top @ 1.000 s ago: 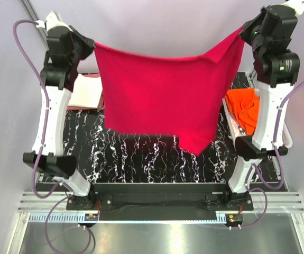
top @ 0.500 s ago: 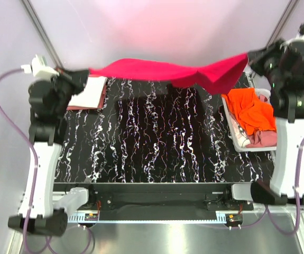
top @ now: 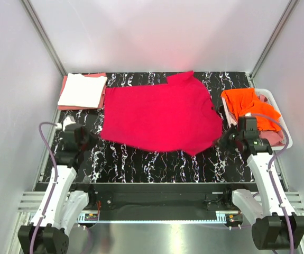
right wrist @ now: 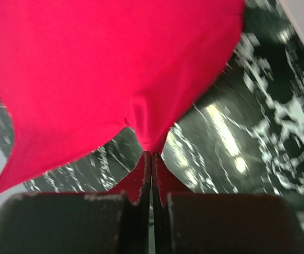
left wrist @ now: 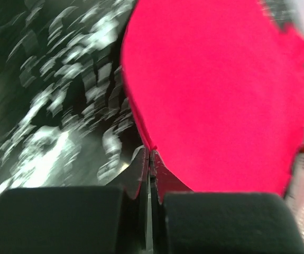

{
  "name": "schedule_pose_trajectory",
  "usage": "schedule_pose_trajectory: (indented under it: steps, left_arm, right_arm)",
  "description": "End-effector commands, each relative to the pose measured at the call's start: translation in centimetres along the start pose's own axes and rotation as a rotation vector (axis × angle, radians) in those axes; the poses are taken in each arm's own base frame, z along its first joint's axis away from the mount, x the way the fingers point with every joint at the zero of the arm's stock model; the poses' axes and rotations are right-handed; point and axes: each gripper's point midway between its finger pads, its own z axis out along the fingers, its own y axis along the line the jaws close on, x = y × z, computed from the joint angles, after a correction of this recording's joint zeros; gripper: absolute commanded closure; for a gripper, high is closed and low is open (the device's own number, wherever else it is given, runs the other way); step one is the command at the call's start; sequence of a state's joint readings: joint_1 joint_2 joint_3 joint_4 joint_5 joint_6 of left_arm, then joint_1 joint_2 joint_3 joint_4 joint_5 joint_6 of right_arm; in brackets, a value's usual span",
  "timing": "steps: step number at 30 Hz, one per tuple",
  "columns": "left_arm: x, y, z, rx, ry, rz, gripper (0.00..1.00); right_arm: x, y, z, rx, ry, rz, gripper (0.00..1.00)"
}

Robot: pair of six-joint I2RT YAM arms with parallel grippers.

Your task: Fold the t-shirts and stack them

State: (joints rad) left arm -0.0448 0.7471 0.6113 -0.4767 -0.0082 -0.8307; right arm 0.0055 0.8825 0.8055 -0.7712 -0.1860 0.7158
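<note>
The crimson-red t-shirt (top: 159,114) lies spread flat across the middle of the black marbled table (top: 152,159). My left gripper (top: 92,136) is shut on its near left corner; the left wrist view shows the cloth (left wrist: 215,95) pinched at the fingertips (left wrist: 139,165). My right gripper (top: 221,139) is shut on the near right corner, with the cloth (right wrist: 104,74) bunched into the fingertips (right wrist: 160,168). A folded white t-shirt (top: 82,90) lies on a folded salmon-pink one (top: 101,97) at the back left. A bright orange t-shirt (top: 247,108) sits in the basket at right.
The white perforated basket (top: 281,119) stands at the table's right edge and also holds pink cloth (top: 273,138). Grey walls enclose the back and both sides. Both arms lie low near the table's front corners.
Both arms came down from high up and pulled toward the near edge. The red shirt, which hung stretched between them, now lies spread flat on the table.
</note>
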Motion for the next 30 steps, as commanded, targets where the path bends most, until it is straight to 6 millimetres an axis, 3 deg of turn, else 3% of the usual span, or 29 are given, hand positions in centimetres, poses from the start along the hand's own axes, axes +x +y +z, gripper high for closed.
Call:
schedule_pose_trajectory:
  steps: [1, 5, 9, 12, 16, 24, 30]
  left_arm:
    - [0.3, 3.4, 0.3, -0.114, -0.080, -0.110, 1.00]
    - [2.1, 6.9, 1.1, -0.232, -0.069, -0.153, 1.00]
    - [2.2, 8.5, 0.9, -0.293, -0.094, -0.149, 1.00]
    - [1.1, 8.1, 0.9, -0.288, -0.132, -0.141, 1.00]
    - [-0.5, 7.1, 1.4, -0.292, -0.160, -0.130, 1.00]
    - [-1.0, 6.7, 4.6, -0.360, -0.132, -0.175, 1.00]
    - [-2.4, 4.7, 7.1, -0.354, -0.107, -0.156, 1.00]
  right_arm:
    - [0.3, 0.0, -0.2, -0.013, -0.015, 0.044, 1.00]
    - [0.8, -1.2, 0.5, 0.036, 0.000, 0.080, 1.00]
    - [1.3, -1.5, 0.4, 0.041, 0.007, 0.096, 1.00]
    - [1.0, -2.4, 0.7, 0.075, -0.020, 0.094, 1.00]
    - [-0.7, -1.8, 1.7, 0.076, -0.058, 0.045, 1.00]
    - [-4.9, -0.5, 6.0, 0.162, -0.018, -0.100, 1.00]
    - [-7.6, -0.9, 7.8, 0.269, -0.007, -0.212, 1.00]
